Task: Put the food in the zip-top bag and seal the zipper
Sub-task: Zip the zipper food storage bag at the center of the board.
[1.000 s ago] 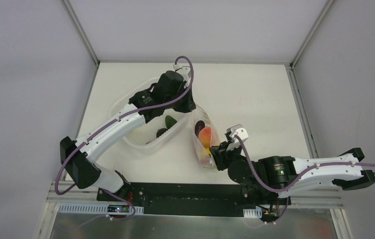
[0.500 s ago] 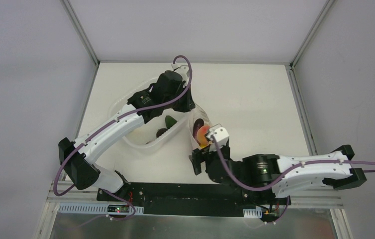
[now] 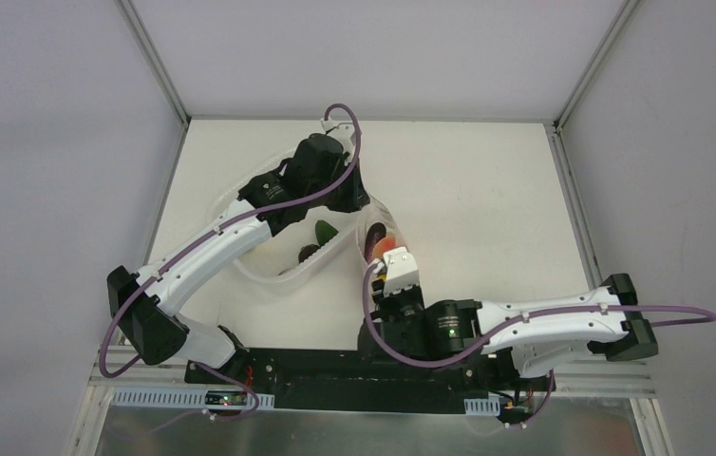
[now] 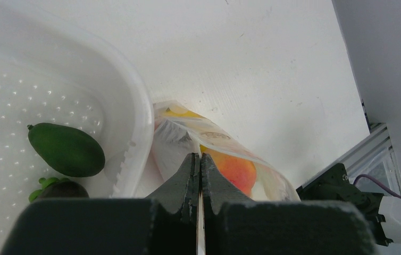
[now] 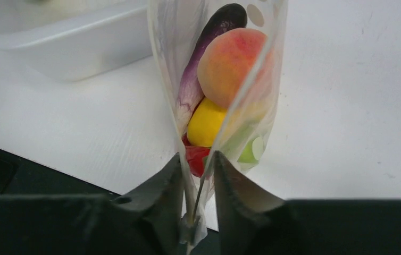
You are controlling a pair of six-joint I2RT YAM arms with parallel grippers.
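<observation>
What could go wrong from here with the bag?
1. The left gripper pinches the bag and the right gripper is closing on its edge, yet a green fruit and a dark fruit lie in the tub; sealing now would likely leave them out.
2. The right gripper has only thin film between its open fingers; it may slip.
3. The peach bulges and could hinder closing.

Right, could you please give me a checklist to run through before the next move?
1. Left fingers clamped on the zip-top bag: ok.
2. Right fingers astride the bag's edge: ok; pinching it: not yet.
3. Everything bagged: not ok; a green fruit and a dark piece lie in the white tub.
4. Zipper sealed: cannot tell.
5. Red piece clear of right fingers: cannot tell.
</observation>
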